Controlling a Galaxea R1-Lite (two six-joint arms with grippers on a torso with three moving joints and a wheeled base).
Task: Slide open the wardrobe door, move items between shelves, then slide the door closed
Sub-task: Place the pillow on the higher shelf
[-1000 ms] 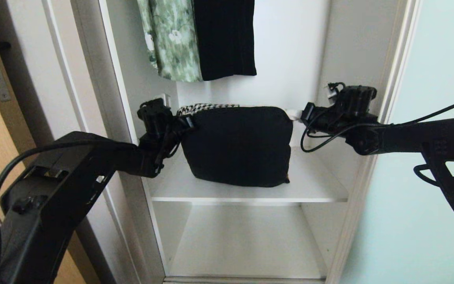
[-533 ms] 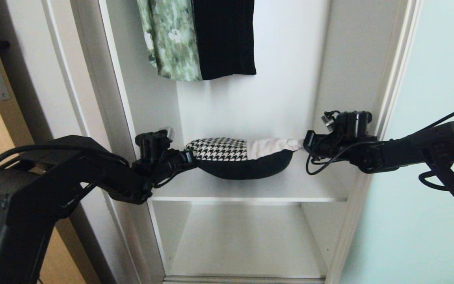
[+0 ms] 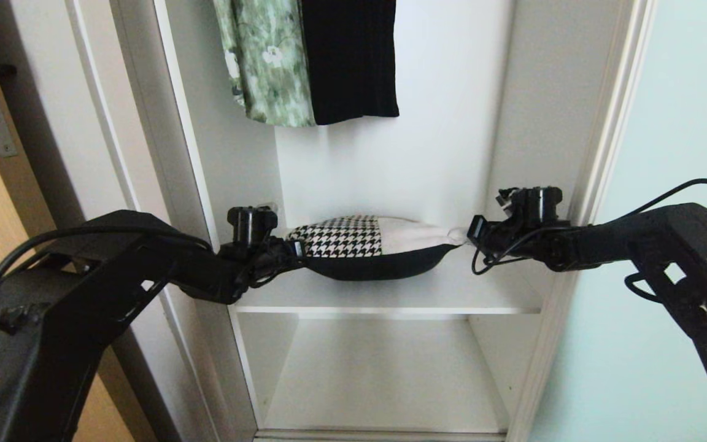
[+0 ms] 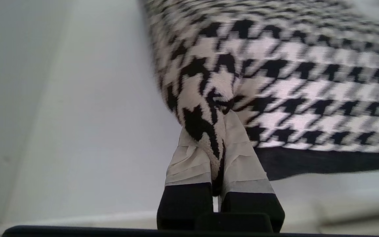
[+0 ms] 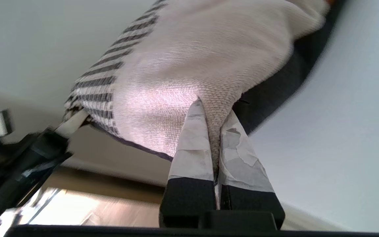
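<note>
Cushion (image 3: 378, 248) stretched between 2 grippers

Left gripper (image 3: 295, 250) pinches its houndstooth corner, right gripper (image 3: 469, 233) its beige corner; it sags onto the upper shelf (image 3: 488, 288).

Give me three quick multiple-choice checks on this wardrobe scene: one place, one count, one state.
1. Where is the rectangular houndstooth-and-beige cushion?
A. over the upper white shelf board
B. on the bottom board
C. on the floor outside

2. How many fabric garments hang above it?
A. one
B. two
C. four

3. How do the left gripper and right gripper stand?
A. both open
B. only one shut
C. both shut on cushion corners

Answers: 1 A, it spans between the grippers just above that board. 2 B, a green floral garment beside a black garment. 3 C, each wrist view shows fabric pinched between taped fingers.
</note>
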